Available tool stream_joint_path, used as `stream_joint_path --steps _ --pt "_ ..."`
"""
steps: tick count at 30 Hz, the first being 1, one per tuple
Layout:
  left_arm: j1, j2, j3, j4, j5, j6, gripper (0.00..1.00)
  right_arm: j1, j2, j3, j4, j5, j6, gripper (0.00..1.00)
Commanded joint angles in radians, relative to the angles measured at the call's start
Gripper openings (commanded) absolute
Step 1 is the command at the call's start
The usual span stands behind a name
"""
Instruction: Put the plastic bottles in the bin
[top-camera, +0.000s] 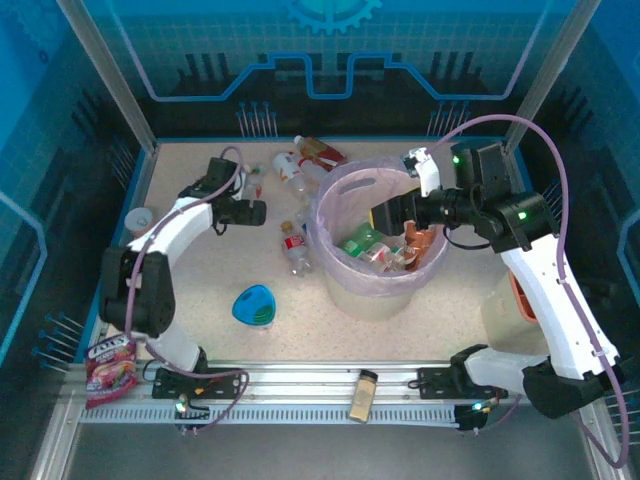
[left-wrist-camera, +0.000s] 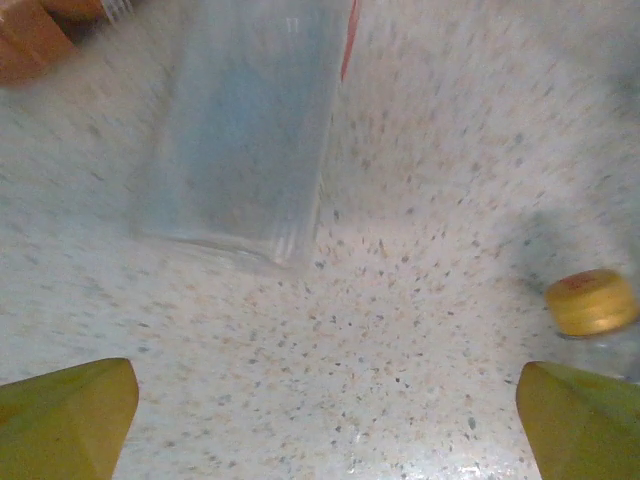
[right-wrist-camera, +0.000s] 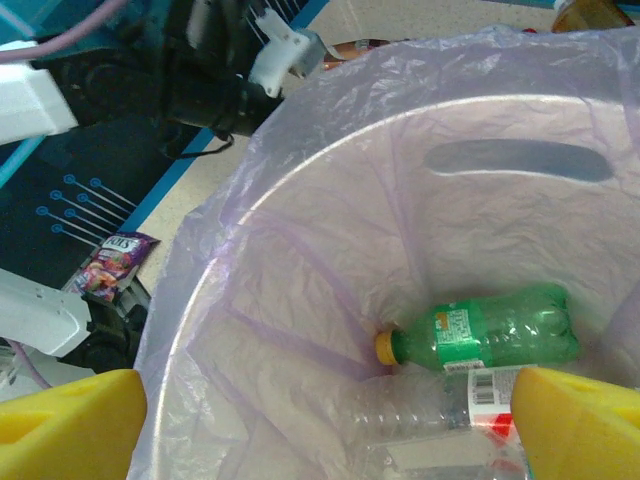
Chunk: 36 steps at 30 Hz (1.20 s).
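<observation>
**Top ext. view**
- bin (top-camera: 360, 298): worktop (top-camera: 200, 290) centre-right, lined w/ thin film. Green bottle (top-camera: 360, 243) + several other plastic bottles lie inside.
- right jaws: mine, held over the bin's opening. Spread not readable from here.
- left jaws: mine, low over the worktop left of the bin, near the loose bottles.
- Loose plastic bottles: red-label bottle (top-camera: 293, 248) lying just beside the bin's left wall. Clear bottle (top-camera: 290, 168) and brown bottle (top-camera: 322, 150) lie by the bin's far-left rim.
- Misc.: blue dish (top-camera: 253, 305) in front of the bin, to its left. Snack packet (top-camera: 110, 362) at near-left corner. Small jar (top-camera: 364, 395) lying on the front rail. Paper cup (top-camera: 140, 217) at left edge.

**Left wrist view**
- Yellow fingertips (left-wrist-camera: 65, 415) sit at both lower corners. Left jaws spread wide, only bare worktop btwn them.
- Blurred bottle (left-wrist-camera: 240, 130) lies ahead, apart from the tips.
- Yellow cap (left-wrist-camera: 592, 300) sits just above the right-hand tip.

**Right wrist view**
- Fingertips (right-wrist-camera: 65, 425) at both lower corners. Right jaws spread, nothing held.
- Below: bin interior w/ handle slot (right-wrist-camera: 520, 160).
- Green bottle (right-wrist-camera: 490, 335) lies on its side, w/ a clear labelled bottle (right-wrist-camera: 440, 405) touching it.
</observation>
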Motion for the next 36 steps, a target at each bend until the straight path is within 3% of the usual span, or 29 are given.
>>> stream_joint_path --steps 1,9,16,22,28,31,36 --pt "0.04 -0.028 0.066 -0.036 -0.047 0.043 0.99 -0.014 0.007 -0.012 0.037 -0.03 0.004 0.95" --pt "0.158 0.21 0.338 0.085 -0.048 0.147 0.99 -0.018 0.0 -0.042 0.027 0.001 -0.001 0.95" --pt "0.222 0.498 0.611 0.104 -0.035 0.113 0.99 -0.021 -0.011 -0.073 0.007 0.019 0.005 0.94" --pt "0.231 0.7 0.83 0.056 -0.022 0.118 0.99 -0.021 -0.041 -0.098 -0.028 0.055 0.01 0.93" --pt "0.231 0.893 1.115 -0.19 -0.019 0.157 0.99 -0.023 -0.068 -0.123 -0.046 0.091 0.008 0.93" --pt "0.231 0.91 1.134 -0.256 -0.016 0.169 0.99 -0.023 -0.071 -0.128 -0.046 0.096 0.006 0.93" --pt "0.231 0.847 1.017 -0.256 0.002 0.201 0.99 -0.025 -0.059 -0.136 -0.031 0.095 -0.001 0.92"
